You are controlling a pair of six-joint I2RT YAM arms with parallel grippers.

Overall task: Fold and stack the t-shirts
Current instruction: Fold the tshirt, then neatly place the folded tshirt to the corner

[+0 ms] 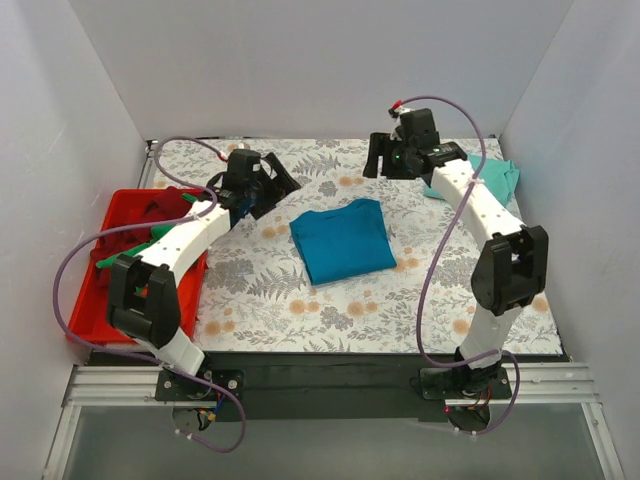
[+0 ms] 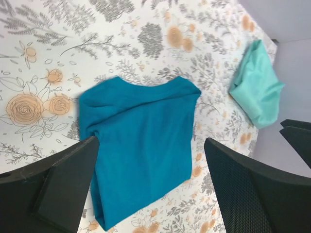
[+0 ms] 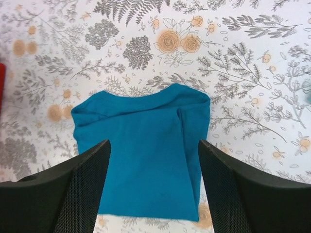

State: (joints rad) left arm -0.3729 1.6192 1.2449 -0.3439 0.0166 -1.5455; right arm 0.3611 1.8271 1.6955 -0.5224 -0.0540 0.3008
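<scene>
A deep blue t-shirt (image 1: 342, 242) lies folded flat in the middle of the flowered table, and both wrist views show most of it. A pale mint green t-shirt (image 1: 497, 178) (image 2: 257, 92) lies folded at the back right. A dark red t-shirt (image 1: 162, 209) and a bright green one (image 1: 160, 233) lie crumpled in the red tray (image 1: 90, 300). My left gripper (image 1: 272, 183) (image 2: 151, 143) hovers open behind the blue shirt's left side. Raised behind its right side, my right gripper (image 1: 385, 163) (image 3: 153, 143) is open too. Neither holds anything.
White walls close in the table on the left, back and right. The red tray sits along the left edge under my left arm, and its rim (image 3: 1, 77) shows in the right wrist view. The mint shirt lies beside my right arm's forearm.
</scene>
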